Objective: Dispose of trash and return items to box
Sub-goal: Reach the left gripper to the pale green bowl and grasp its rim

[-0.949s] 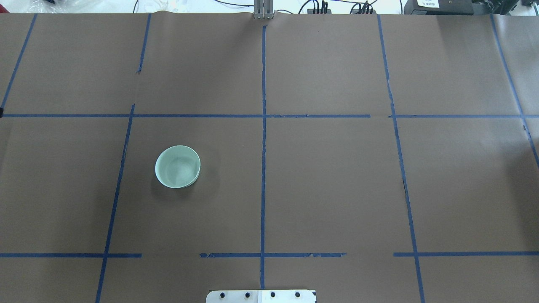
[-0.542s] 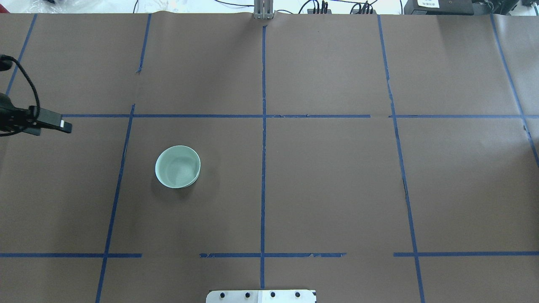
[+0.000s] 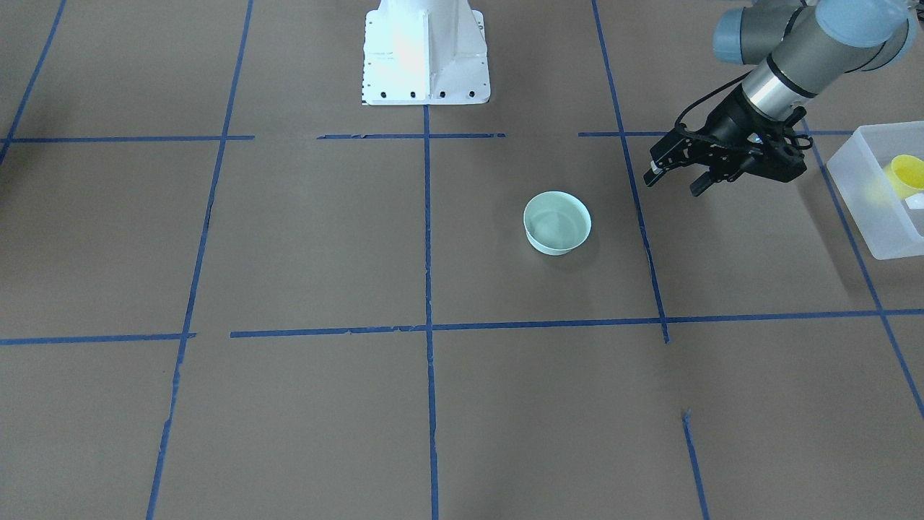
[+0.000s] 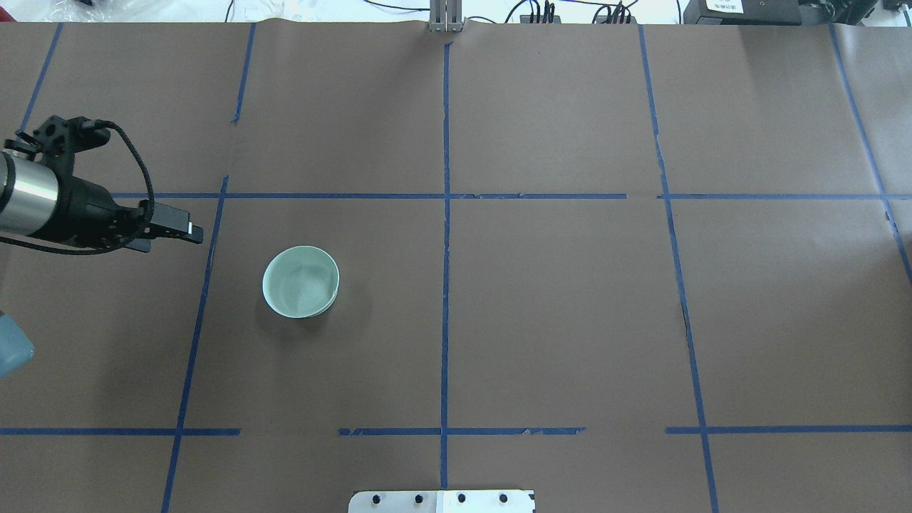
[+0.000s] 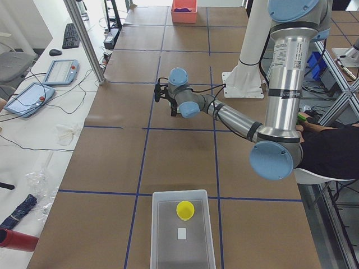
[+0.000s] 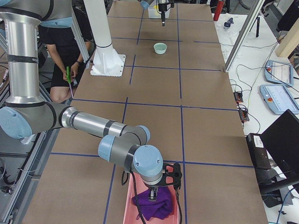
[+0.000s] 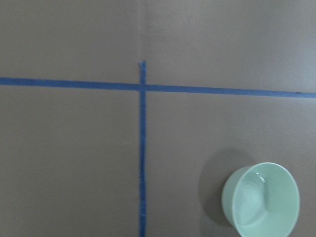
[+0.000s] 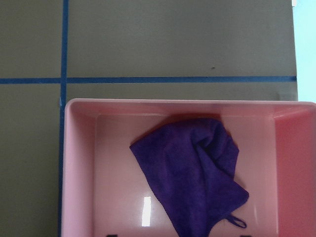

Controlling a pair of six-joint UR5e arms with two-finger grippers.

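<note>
Hovering near the mint bowl point(image 3: 556, 222) on its robot-left side, left end effector point(image 3: 673, 182) has fingers apart, empty. Yellow cup point(image 3: 905, 174) sits inside the box point(image 3: 881, 235), farther out from the bowl on that side. Right end effector point(image 6: 152, 193) is well apart from the bowl, at the opposite bench end; its fingers are opening.

My brown paper table point(image 4: 570, 299), gridded in blue tape point(image 4: 446, 285), carries a mint-green round bowl point(image 4: 301, 282), a yellow tapered plastic cup point(image 3: 904, 175) in a frosted-white translucent tub point(image 3: 877, 231), and a purple cloth point(image 8: 197, 173) in a pink plastic bin point(image 8: 79, 163).
</note>
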